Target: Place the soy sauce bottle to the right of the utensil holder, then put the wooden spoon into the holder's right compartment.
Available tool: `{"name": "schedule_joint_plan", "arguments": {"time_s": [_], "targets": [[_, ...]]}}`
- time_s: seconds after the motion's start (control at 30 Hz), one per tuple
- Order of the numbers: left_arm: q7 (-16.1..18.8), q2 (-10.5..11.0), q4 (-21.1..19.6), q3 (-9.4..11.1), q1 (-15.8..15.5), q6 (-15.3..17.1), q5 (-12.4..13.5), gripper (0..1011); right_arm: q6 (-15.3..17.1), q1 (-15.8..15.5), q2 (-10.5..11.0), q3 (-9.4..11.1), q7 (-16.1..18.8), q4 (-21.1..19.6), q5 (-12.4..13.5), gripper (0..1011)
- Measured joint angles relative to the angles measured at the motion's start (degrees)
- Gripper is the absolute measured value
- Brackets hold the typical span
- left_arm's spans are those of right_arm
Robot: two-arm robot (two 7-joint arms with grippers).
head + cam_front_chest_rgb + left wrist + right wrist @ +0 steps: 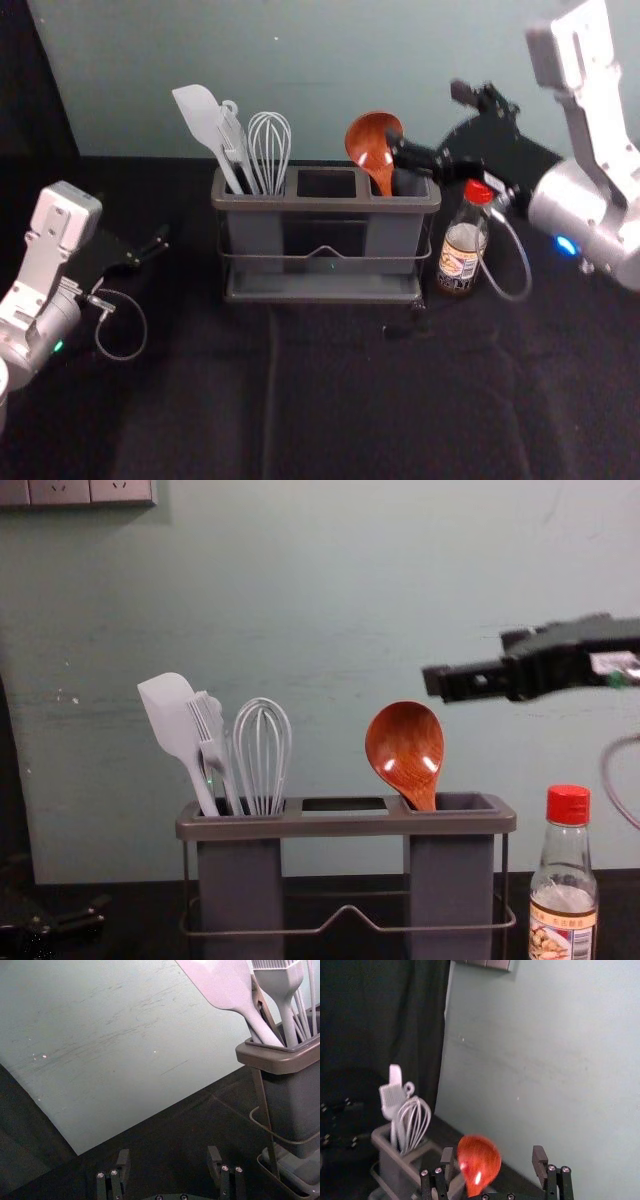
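Open and empty, my right gripper [428, 122] hangs above the utensil holder's right end; its spread fingers [538, 1160] show in the right wrist view. The wooden spoon [374, 140] stands bowl-up in the right compartment of the grey holder [325, 203], leaning slightly left, apart from the gripper [436, 680] in the chest view. Upright just right of the holder is the soy sauce bottle [463, 245], red-capped [568, 806]. My left gripper [160, 243] is parked left of the holder, open in its wrist view [169, 1160].
A white spatula [172, 725], a fork-like utensil and a whisk [262, 755] stand in the holder's left compartment. Behind the dark-covered table [330, 380] rises a pale wall [330, 600]. A cable loops from the right wrist near the bottle.
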Motion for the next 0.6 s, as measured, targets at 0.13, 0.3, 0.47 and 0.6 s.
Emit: {"name": "schedule_joint_plan", "arguments": {"time_s": [0.13, 0.3, 0.47, 0.6], "targets": [[0.0, 0.0, 0.0, 0.0, 0.0, 0.0, 0.0, 1005, 0.9, -5.0, 1.1, 1.6, -0.9, -3.1, 1.4, 1004], [0.0, 0.0, 0.0, 0.0, 0.0, 0.0, 0.0, 1005, 0.5, -9.4, 1.9, 2.3, -2.2, -4.8, 1.5, 1004], [0.0, 0.0, 0.0, 0.0, 0.0, 0.0, 0.0, 1005, -2.1, -13.2, 2.5, 2.3, -4.0, -5.3, -0.2, 1004], [0.0, 0.0, 0.0, 0.0, 0.0, 0.0, 0.0, 1005, -6.7, -17.0, 2.6, 2.3, -6.5, -5.1, -3.7, 1004]]}}
